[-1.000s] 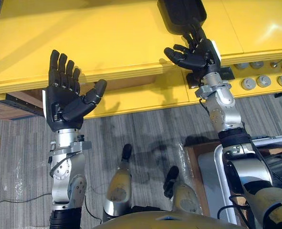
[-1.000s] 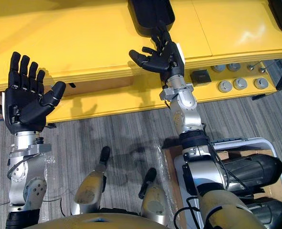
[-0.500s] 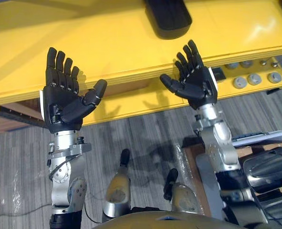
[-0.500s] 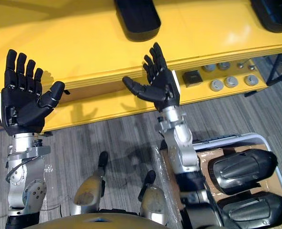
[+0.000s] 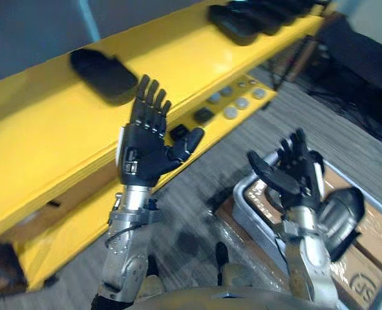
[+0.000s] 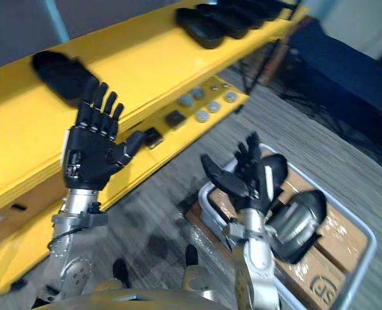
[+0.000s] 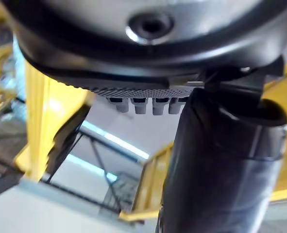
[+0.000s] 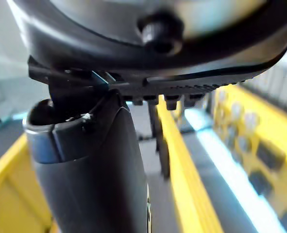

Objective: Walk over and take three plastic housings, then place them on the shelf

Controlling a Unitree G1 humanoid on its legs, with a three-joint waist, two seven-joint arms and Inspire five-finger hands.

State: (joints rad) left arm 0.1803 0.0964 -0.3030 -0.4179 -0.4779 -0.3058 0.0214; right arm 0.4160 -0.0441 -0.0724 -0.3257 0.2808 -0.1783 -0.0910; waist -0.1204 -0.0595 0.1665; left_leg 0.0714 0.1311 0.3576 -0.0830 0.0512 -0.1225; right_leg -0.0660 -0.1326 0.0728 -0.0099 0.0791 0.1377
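Note:
One black plastic housing lies on the yellow shelf, and several more lie in a row at its far end. My left hand is raised in front of the shelf edge, open, palm inward and holding nothing. My right hand is open too, with fingers spread. It hovers over a grey bin on the floor. In the bin, black housings lie on cardboard, one right behind the hand. Each wrist view shows its own straight thumb.
A lower yellow ledge carries small grey round parts and a black square block. Grey carpet floor lies between the shelf and the bin. Dark furniture stands at the far right.
The camera has swung right, bringing the bin nearer the middle of the view. My right hand has left the housing on the shelf and moved across over the bin. The left hand stays open.

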